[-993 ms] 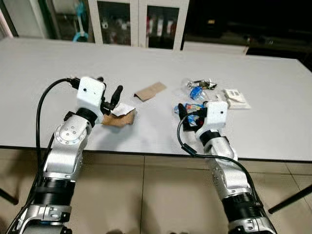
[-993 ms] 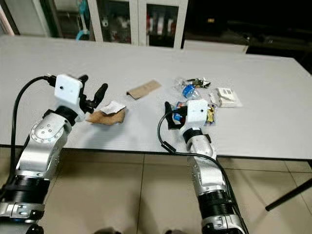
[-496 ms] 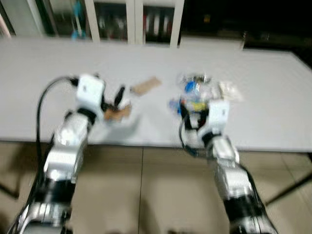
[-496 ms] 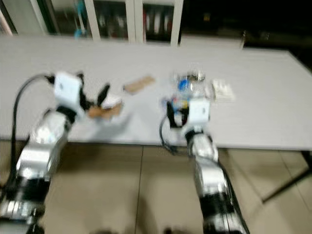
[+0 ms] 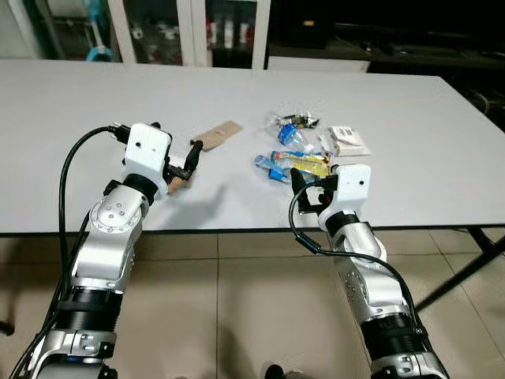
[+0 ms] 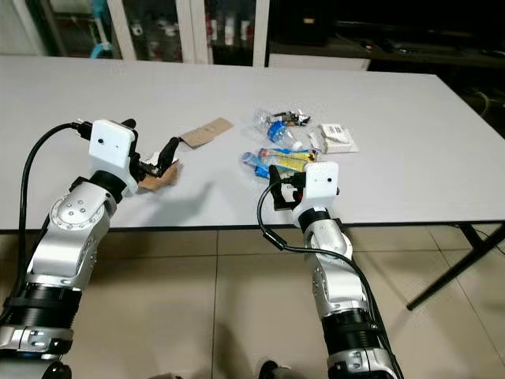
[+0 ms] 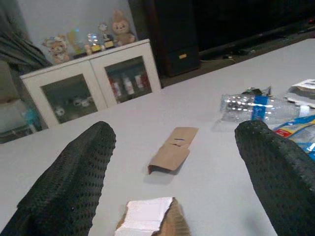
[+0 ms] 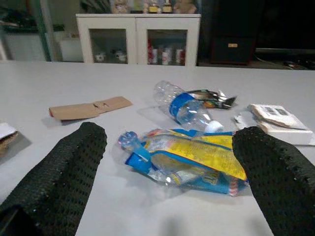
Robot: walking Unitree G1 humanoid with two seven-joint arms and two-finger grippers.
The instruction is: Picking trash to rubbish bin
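The camera has swung right since a second ago; both arms remain at the near table (image 5: 237, 213) edge. Left gripper (image 7: 172, 196), fingers spread and empty, faces the crumpled brown scrap (image 7: 152, 221). Right gripper (image 8: 167, 167), likewise released, faces the yellow-blue wrapper (image 8: 192, 160) and clear bottle (image 8: 184, 105). Wrist views reveal a background cabinet (image 7: 93, 88); no bin appears.

A white table (image 5: 95, 103) carries 2 cardboard scraps (image 5: 218, 133) (image 6: 160, 178), 2 clear bottles (image 5: 288, 135), blue-yellow wrappers (image 5: 296, 165), a foil wrapper (image 5: 302, 121) and a white packet (image 5: 348, 140).
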